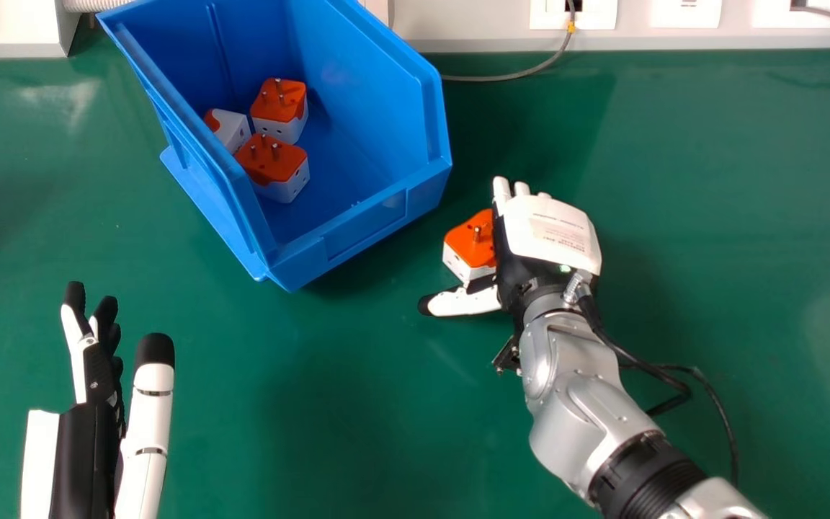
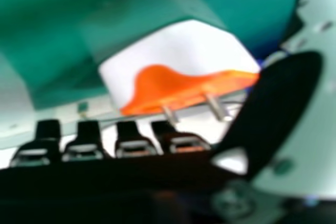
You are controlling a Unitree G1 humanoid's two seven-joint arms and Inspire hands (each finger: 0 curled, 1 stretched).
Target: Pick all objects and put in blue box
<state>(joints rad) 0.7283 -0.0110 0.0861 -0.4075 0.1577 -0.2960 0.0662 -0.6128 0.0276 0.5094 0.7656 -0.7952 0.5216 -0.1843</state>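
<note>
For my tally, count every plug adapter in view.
4. Blue box: rear one, front one, and one partly hidden by the left wall, behind which more could hide. Beside the right hand: one, partly covered.

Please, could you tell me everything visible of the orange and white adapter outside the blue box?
The adapter is blocky, plastic-looking, orange on top and white below, with a curved border between the colours. Metal pins stand on its orange face, and small dark holes mark its white side. It sits pins-up on the green table, right of the box, partly hidden by the right hand; whether they touch is unclear.
</note>
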